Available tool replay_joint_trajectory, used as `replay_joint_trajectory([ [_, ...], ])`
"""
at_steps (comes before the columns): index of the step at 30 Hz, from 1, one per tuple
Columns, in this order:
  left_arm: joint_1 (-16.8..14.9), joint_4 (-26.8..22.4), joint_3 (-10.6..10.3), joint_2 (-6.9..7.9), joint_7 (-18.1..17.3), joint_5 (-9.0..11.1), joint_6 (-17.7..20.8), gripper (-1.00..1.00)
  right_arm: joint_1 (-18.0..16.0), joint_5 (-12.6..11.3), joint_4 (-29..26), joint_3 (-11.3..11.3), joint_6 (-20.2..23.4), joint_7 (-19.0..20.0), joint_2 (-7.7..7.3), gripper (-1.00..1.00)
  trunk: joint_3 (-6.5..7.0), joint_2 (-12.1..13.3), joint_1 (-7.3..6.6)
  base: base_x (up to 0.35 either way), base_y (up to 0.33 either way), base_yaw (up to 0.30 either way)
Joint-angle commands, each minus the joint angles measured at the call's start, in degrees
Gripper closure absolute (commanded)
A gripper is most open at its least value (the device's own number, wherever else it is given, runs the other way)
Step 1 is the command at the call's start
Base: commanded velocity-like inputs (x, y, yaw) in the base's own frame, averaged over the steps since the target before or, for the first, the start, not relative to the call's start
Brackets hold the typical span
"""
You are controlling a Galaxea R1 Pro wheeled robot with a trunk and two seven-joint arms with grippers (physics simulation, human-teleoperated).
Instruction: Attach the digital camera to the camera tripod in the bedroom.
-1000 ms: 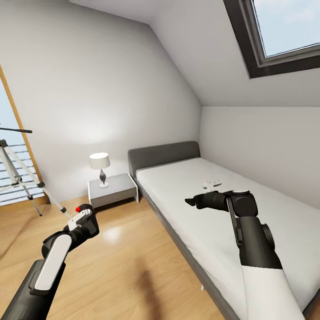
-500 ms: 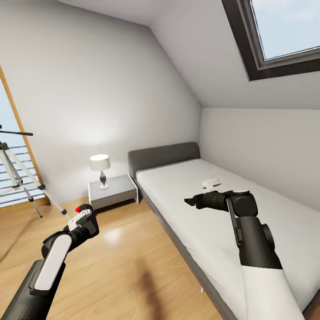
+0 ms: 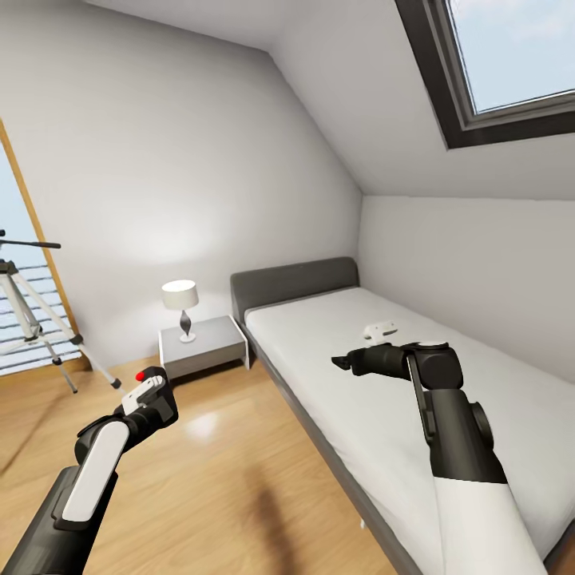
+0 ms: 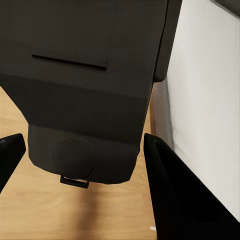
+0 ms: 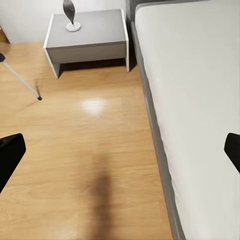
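Observation:
The digital camera (image 4: 85,90), a black box, sits between the two dark fingers of my left gripper (image 4: 85,167), which is shut on it. In the head view its small red button (image 3: 140,374) shows at the top of my left gripper (image 3: 150,397), low over the wood floor. The camera tripod (image 3: 32,319) stands at the far left by the tall window, with silver legs and a black pan handle; one of its legs (image 5: 20,77) reaches across the floor. My right gripper (image 3: 342,363) hangs open over the near edge of the bed, its jaws wide apart and holding nothing.
A grey bed with a white mattress (image 3: 447,375) runs along the right wall. A grey nightstand (image 3: 204,342) with a lamp (image 3: 180,299) stands between bed and tripod. Wood floor (image 3: 224,471) stretches ahead.
The whole picture has slid a little, so the tripod sits slightly lower: the view has moved. Both arms keep their places, and the camera stays in the left gripper.

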Motion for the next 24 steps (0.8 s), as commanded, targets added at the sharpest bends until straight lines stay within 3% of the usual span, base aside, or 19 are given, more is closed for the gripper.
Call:
replay_joint_trajectory([
  [1,0.0,-0.1,0.0,0.01,0.4,0.5,0.2,1.00,-0.1,0.6,0.0,-0.1,0.2,0.6,0.04,-1.00,0.11,0.4,-0.22,0.000,0.000,0.000],
  [24,0.0,-0.1,0.0,0.01,0.3,0.5,0.2,1.00,-0.1,0.4,0.0,-0.1,0.2,0.7,-0.03,-1.00,4.24,9.6,-5.28,0.000,0.000,0.000],
])
